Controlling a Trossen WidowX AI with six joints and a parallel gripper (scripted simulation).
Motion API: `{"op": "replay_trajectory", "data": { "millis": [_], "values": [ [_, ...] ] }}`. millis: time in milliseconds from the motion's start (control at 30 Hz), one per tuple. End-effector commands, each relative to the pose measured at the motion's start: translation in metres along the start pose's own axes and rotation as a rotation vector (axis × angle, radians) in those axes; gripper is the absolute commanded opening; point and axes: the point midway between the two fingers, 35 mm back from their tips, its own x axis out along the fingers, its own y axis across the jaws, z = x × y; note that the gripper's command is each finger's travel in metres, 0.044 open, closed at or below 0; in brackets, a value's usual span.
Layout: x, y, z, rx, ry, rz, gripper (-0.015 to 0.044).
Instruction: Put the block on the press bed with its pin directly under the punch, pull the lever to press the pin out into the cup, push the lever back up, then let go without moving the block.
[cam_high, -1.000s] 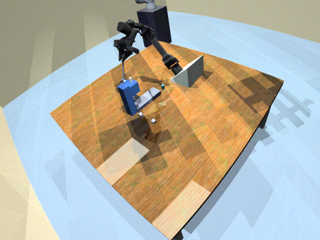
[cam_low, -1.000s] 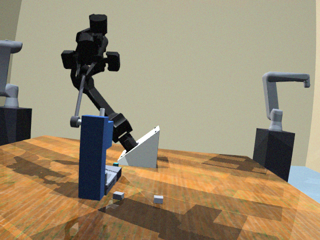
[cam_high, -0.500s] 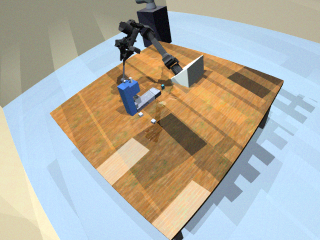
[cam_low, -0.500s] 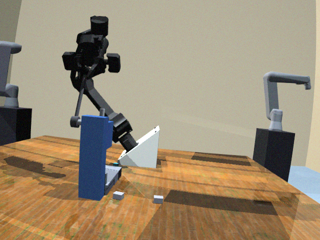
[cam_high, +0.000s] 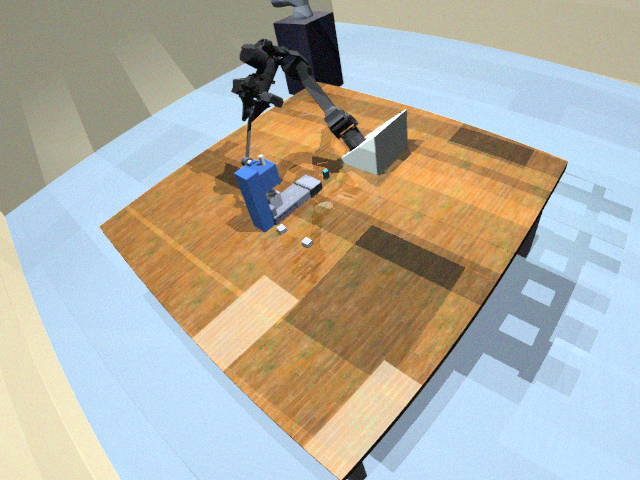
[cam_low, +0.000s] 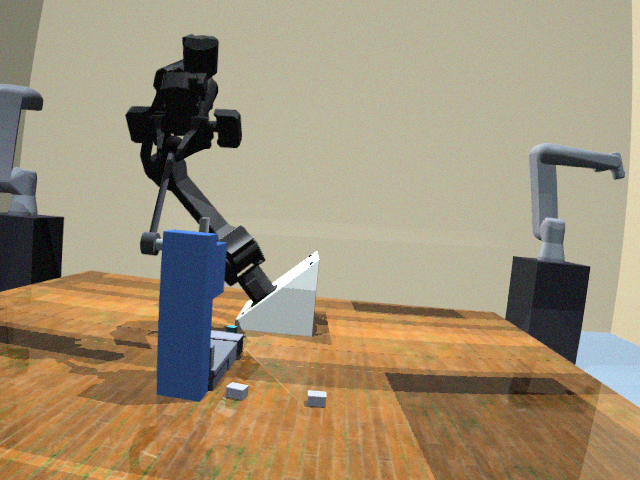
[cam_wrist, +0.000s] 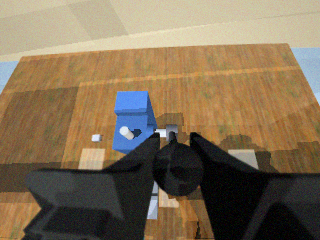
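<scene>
The blue press (cam_high: 255, 198) (cam_low: 185, 315) (cam_wrist: 132, 102) stands upright. Its lever (cam_high: 249, 136) (cam_low: 161, 198) points up, leaning slightly. My gripper (cam_high: 251, 103) (cam_low: 172, 144) (cam_wrist: 174, 137) is shut on the dark round knob (cam_wrist: 177, 172) at the lever's top end, above the press and to one side. The punch's pale upper end (cam_high: 261, 160) (cam_low: 204, 224) (cam_wrist: 126, 133) sticks out above the press head. A small grey block (cam_high: 273, 197) sits on the grey press bed (cam_high: 294, 198) (cam_low: 222, 356) below the head. Its pin and the cup cannot be made out.
Two small pale blocks (cam_high: 281, 228) (cam_high: 307, 242) (cam_low: 236, 391) (cam_low: 316, 398) lie beside the press. A small teal object (cam_high: 325, 173) (cam_low: 231, 328) is past the bed's far end. The white wedge (cam_high: 390, 144) (cam_low: 294, 310) stands at the arm's base.
</scene>
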Motion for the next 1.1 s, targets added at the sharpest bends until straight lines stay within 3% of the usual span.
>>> {"op": "replay_trajectory", "data": {
  "millis": [0, 1067],
  "values": [
    [-0.001, 0.000, -0.005, -0.005, 0.004, -0.001, 0.0000],
    [-0.006, 0.000, -0.021, -0.006, 0.004, 0.000, 0.0000]
  ]
}}
